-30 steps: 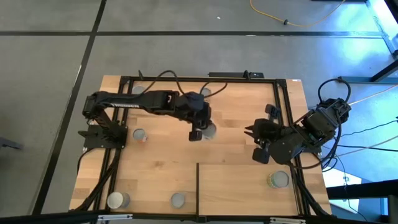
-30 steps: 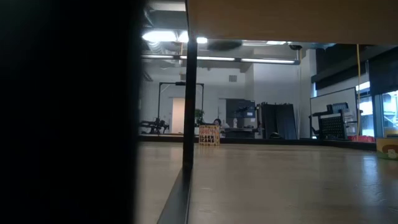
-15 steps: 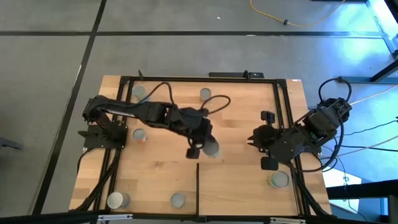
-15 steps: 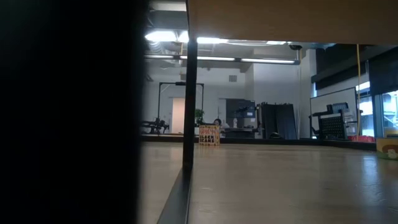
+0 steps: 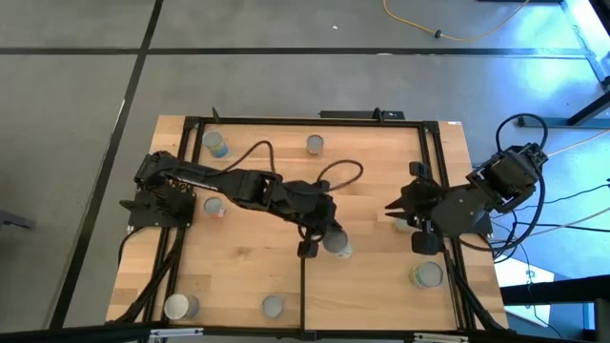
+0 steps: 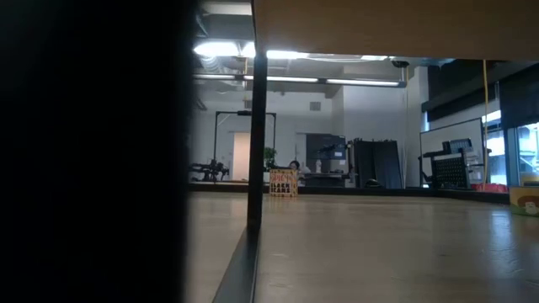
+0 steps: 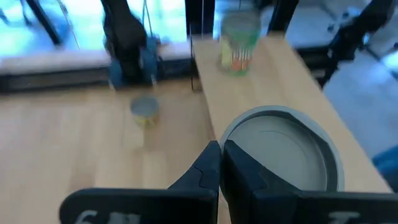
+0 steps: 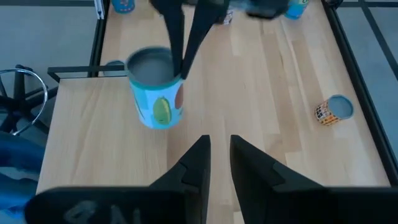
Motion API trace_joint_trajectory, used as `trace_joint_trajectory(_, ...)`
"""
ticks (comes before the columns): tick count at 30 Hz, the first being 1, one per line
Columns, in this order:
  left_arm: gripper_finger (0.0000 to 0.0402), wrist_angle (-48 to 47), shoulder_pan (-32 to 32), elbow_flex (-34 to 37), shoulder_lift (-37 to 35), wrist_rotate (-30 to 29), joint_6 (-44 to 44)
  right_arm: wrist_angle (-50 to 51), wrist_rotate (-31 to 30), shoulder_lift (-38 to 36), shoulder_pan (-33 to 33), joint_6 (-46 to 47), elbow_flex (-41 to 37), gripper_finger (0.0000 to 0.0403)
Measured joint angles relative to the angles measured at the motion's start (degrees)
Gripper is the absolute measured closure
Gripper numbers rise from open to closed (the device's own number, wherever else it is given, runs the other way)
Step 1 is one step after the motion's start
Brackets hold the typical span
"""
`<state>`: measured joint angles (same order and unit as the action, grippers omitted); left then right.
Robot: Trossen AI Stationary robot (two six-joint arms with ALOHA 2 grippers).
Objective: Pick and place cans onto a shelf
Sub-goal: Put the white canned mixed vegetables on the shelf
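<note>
Between the left fingers [image 5: 319, 244], nearly closed on its side, hangs a round grey-topped can [image 5: 335, 242] at the pale wood shelf's [image 5: 381, 295] dark edge. Right fingers [image 5: 404, 211], narrowly parted, hold nothing above the plank table [image 5: 238, 267].

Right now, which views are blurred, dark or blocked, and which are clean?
High view: sharp and evenly lit. Low view: left third blacked out by something close to the lens, cans but no arms visible. Left wrist view: soft beyond the fingers and the held can, the green-labelled can smeared. Right wrist view: mostly clear, the held can slightly soft.
</note>
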<state>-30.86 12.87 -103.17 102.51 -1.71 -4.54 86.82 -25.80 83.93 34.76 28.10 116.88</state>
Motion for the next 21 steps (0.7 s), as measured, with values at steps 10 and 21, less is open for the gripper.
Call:
trace_joint_trajectory(10, 0.0401, -3.2, 2.1, 0.2, 4.0, 2.7, -7.7, 0.0, 0.0, -0.4, 0.0, -0.4, 0.0, 0.0338)
trace_joint_trajectory(21, 0.0401, -2.9, 2.9, 0.0, 6.3, 3.2, -10.1, 0.0, 0.0, -0.4, 0.0, -1.6, 0.0, 0.0338)
